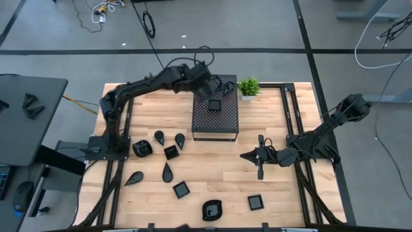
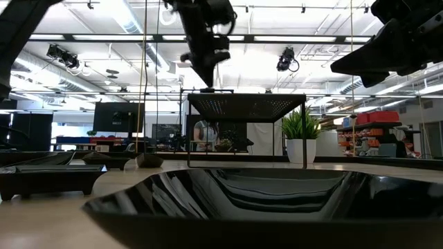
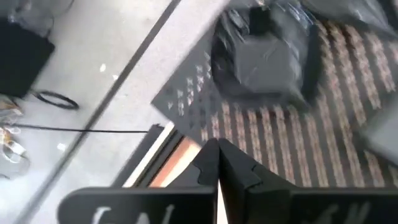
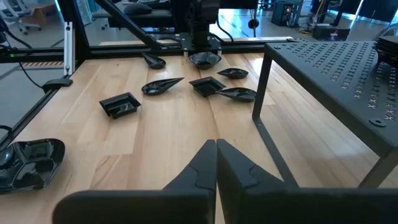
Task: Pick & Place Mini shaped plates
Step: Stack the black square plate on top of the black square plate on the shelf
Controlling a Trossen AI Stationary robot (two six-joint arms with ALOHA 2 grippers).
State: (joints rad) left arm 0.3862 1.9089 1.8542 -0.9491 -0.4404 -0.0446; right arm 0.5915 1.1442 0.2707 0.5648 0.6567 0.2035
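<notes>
Three plates (image 1: 214, 106) on box (image 1: 215, 125), others left.

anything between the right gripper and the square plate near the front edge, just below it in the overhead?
Nothing. In the high view, bare wood runs from the shut right gripper down to the square plate.

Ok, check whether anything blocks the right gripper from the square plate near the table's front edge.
Nothing visible does. The right gripper is shut above bare wood, and the square plate lies apart on the table, with only open wood between them. The rounded plate sits off to one side of that path.
</notes>
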